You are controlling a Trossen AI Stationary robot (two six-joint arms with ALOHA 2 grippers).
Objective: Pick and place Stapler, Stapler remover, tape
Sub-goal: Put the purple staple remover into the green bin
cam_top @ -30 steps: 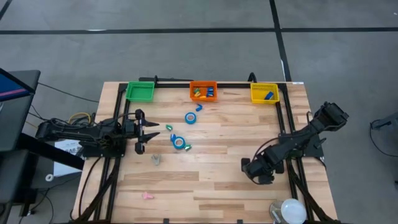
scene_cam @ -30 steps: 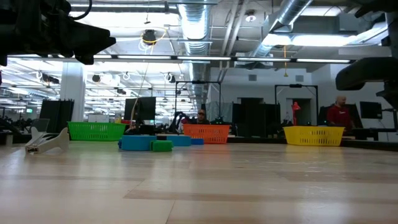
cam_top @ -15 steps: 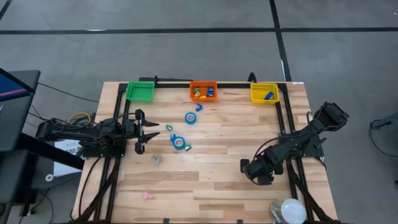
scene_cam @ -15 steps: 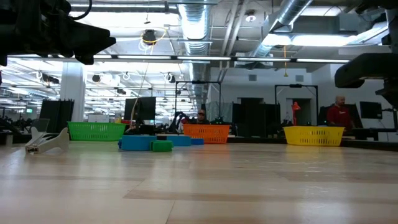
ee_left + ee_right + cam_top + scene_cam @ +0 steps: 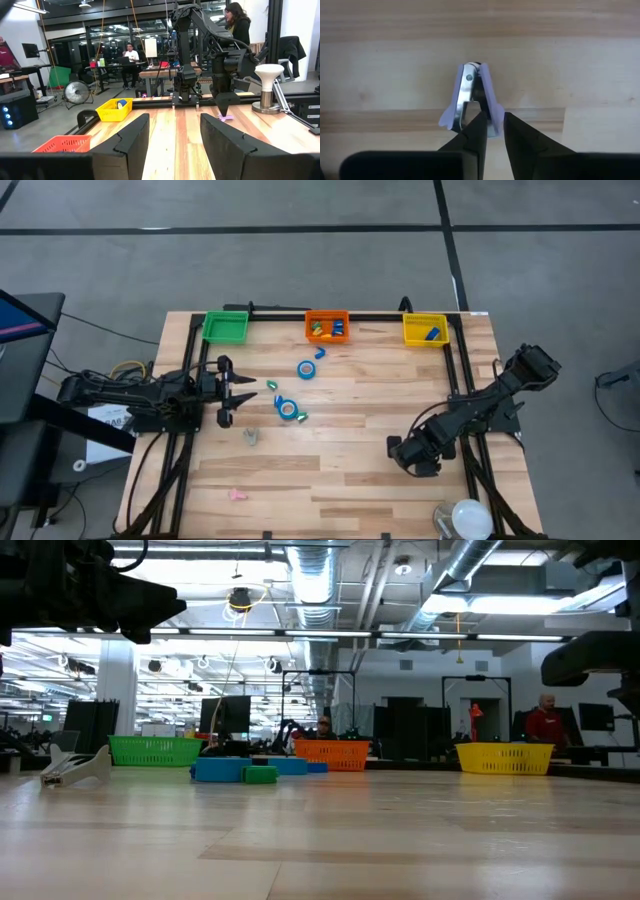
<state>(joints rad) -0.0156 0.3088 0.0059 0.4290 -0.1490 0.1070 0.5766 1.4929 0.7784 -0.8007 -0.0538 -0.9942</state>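
Wooden surface (image 5: 330,460) with green bin (image 5: 225,327), orange bin (image 5: 327,326) and yellow bin (image 5: 425,329) along its far edge. Right gripper (image 5: 492,131) is down near the surface's right side, well apart from the orange bin, fingers narrowed around one wing of a lavender stapler remover (image 5: 471,95) lying flat. Left gripper (image 5: 238,392) hovers near the green bin, fingers apart, empty. Two blue tape rolls (image 5: 306,368) lie just in front of the orange bin.

- Your three bins (image 5: 225,327) (image 5: 327,326) (image 5: 425,329) line the table's (image 5: 350,480) far edge.
- Your tape rolls (image 5: 306,368) (image 5: 288,409) lie left of centre.
- One stapler remover (image 5: 472,97) lies under your right gripper (image 5: 492,130).
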